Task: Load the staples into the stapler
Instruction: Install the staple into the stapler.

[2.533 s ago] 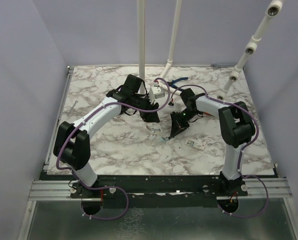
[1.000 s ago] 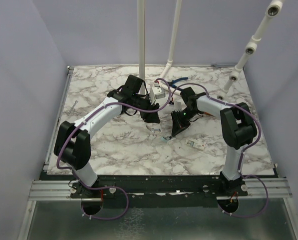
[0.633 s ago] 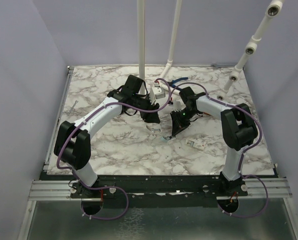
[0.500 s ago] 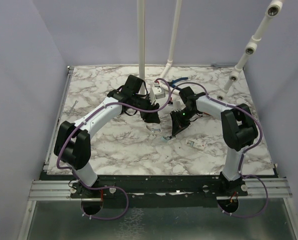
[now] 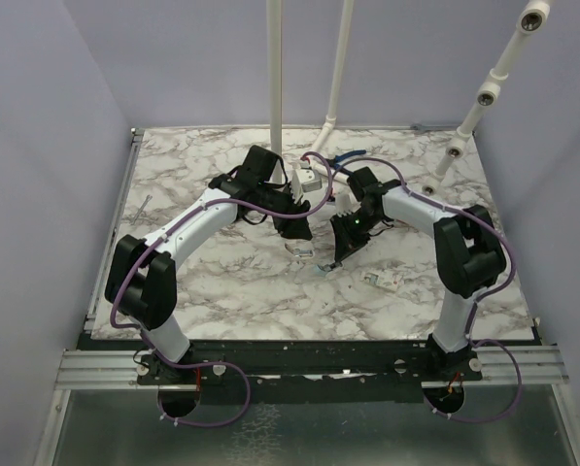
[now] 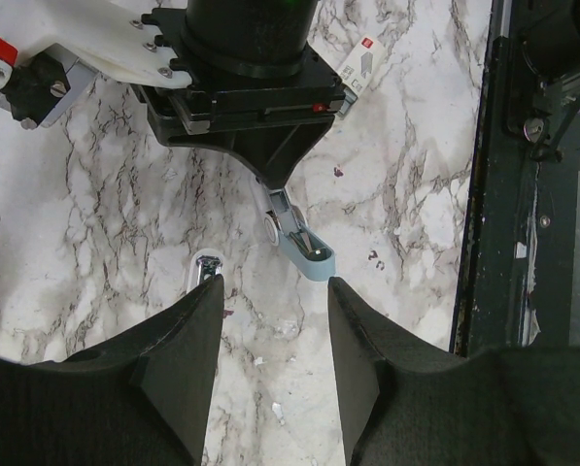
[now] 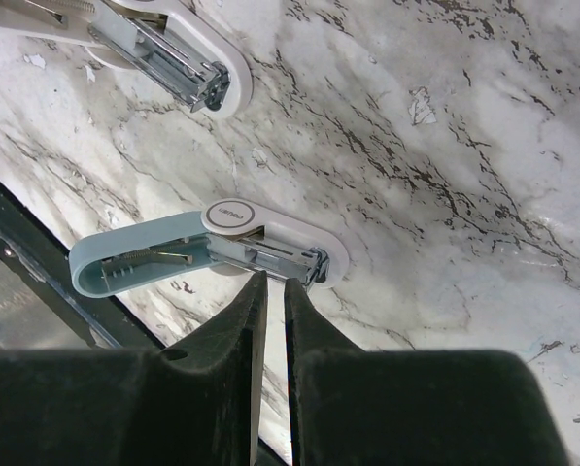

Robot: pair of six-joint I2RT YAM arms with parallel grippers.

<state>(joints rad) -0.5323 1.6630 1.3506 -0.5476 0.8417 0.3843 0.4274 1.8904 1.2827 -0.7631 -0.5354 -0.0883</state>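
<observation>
The stapler (image 7: 226,248) lies on the marble with its pale blue lid (image 7: 139,260) swung open and its metal magazine (image 7: 275,254) bared; it also shows as the stapler (image 5: 320,266) in the top view and the stapler (image 6: 304,250) in the left wrist view. My right gripper (image 7: 274,283) has its tips right at the magazine's side, jaws nearly together. Only the marble behind shows through the slit. My left gripper (image 6: 275,291) hovers open just beside the stapler, with nothing between its fingers.
A second white stapler (image 7: 168,53) lies close by, its tip by my left finger (image 6: 207,270). A small white packet with a red mark (image 5: 382,280) sits to the right. A white box (image 5: 309,180) and a blue-handled tool (image 5: 348,155) are at the back. White poles rise behind.
My right arm has edged slightly right and toward the front, its gripper staying by the stapler. The left arm has stayed still.
</observation>
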